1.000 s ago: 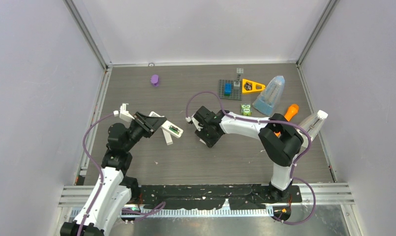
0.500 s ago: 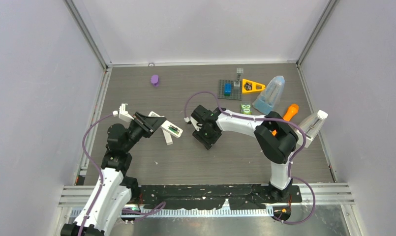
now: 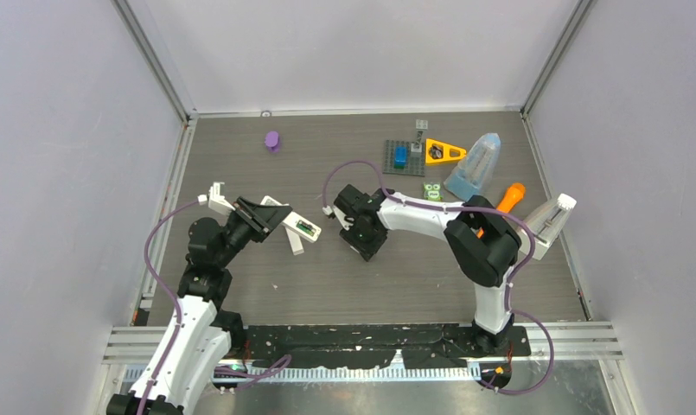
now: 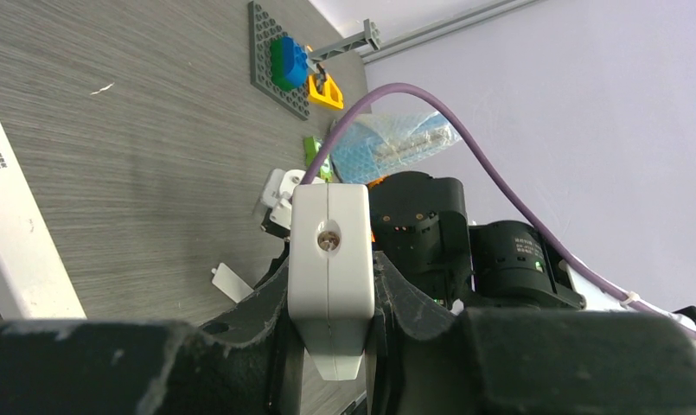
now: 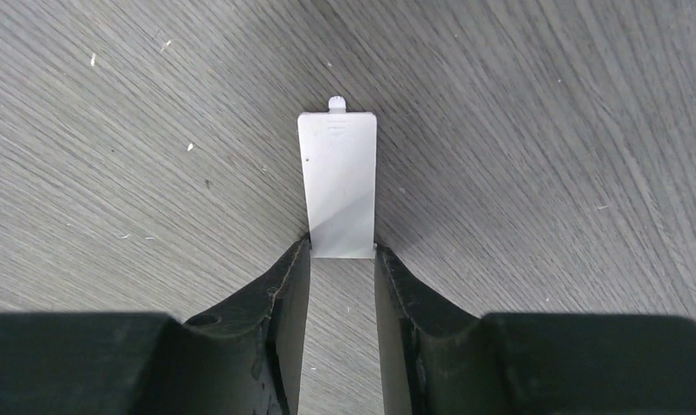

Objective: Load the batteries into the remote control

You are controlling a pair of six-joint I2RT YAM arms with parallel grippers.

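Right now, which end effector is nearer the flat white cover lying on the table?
Right. The right end effector grips the cover at its near end; the left end effector holds a white remote apart from it.

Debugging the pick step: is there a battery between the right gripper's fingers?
No: in the right wrist view the right gripper straddles the near end of a flat white cover lying on the table.

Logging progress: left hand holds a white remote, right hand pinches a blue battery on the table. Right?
Not quite. The right wrist view shows the right hand pinching a flat white cover, not a blue battery. The left hand does hold a white remote.
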